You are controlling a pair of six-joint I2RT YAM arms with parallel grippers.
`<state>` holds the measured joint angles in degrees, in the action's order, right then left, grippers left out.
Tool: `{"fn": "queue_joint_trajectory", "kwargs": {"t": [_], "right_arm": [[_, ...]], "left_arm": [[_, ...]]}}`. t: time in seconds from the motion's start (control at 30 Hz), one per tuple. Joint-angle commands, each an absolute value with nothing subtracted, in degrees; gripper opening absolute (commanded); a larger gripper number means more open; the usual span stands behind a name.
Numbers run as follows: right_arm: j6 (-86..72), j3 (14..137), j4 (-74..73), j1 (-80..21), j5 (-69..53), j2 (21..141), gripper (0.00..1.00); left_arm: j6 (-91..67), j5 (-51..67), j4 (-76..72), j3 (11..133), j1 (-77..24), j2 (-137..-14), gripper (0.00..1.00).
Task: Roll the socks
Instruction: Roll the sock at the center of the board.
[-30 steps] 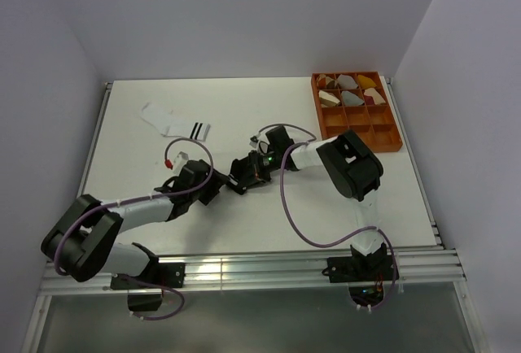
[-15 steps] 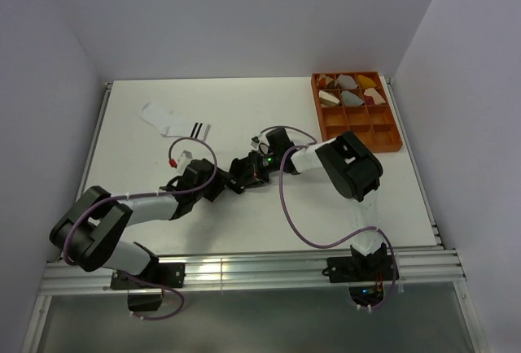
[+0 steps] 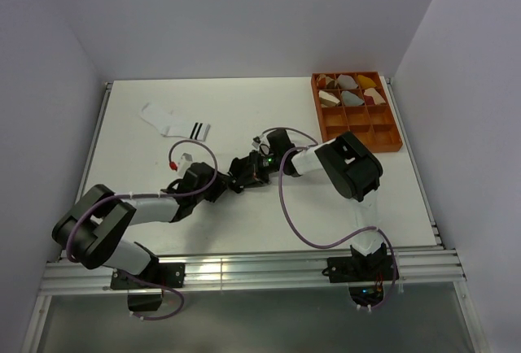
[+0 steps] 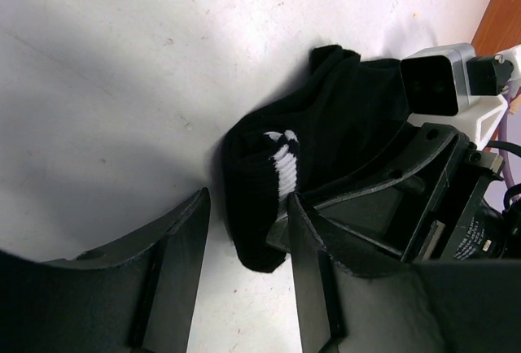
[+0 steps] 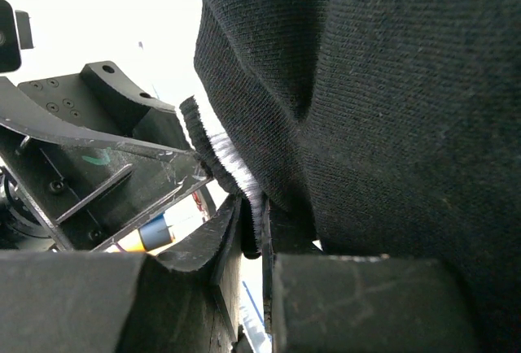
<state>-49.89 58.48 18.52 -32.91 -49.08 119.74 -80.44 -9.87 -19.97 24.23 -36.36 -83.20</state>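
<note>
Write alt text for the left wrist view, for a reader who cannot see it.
A bunched black sock with white stripes lies on a white table, pinched by the right gripper. In the foreground the left gripper has its two fingers apart and empty, one close beside the sock.

Surface: flat white table (image 3: 244,223)
Far left: white fabric sock with black cuff stripes (image 3: 173,122), lying flat
Centre: black fabric sock with white cuff stripes (image 4: 342,125)
Far right: orange plastic compartment tray (image 3: 383,135)
</note>
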Motion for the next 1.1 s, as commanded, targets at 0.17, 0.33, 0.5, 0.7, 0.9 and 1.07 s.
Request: {"fn": "queue_joint_trajectory", "kwargs": {"t": [0.17,0.33,0.5,0.7,0.9,1.07], "right_arm": [[-49.66,56.43,18.02,-33.57,-42.19,120.41,0.00],[-47.20,56.69,16.53,-33.92,-40.17,118.22,0.05],[-41.85,57.30,11.79,-33.93,-35.08,113.74,0.22],[-35.17,58.10,4.76,-33.84,-27.70,105.39,0.38],[-30.60,57.31,1.67,-33.84,-16.62,98.45,0.39],[-31.37,55.64,5.44,-33.75,-17.31,98.43,0.34]], "left_arm": [[-79.01,-10.72,-17.76,24.96,-36.56,-88.15,0.38],[-77.44,-11.07,-15.12,26.71,-36.65,-88.16,0.12],[-74.27,-12.83,-8.27,30.67,-36.65,-87.63,0.00],[-67.95,-14.76,3.48,38.66,-36.65,-89.73,0.00],[-61.18,-16.96,13.79,48.42,-36.65,-93.42,0.00],[-56.34,-18.89,22.49,56.49,-36.65,-97.55,0.00]]}}
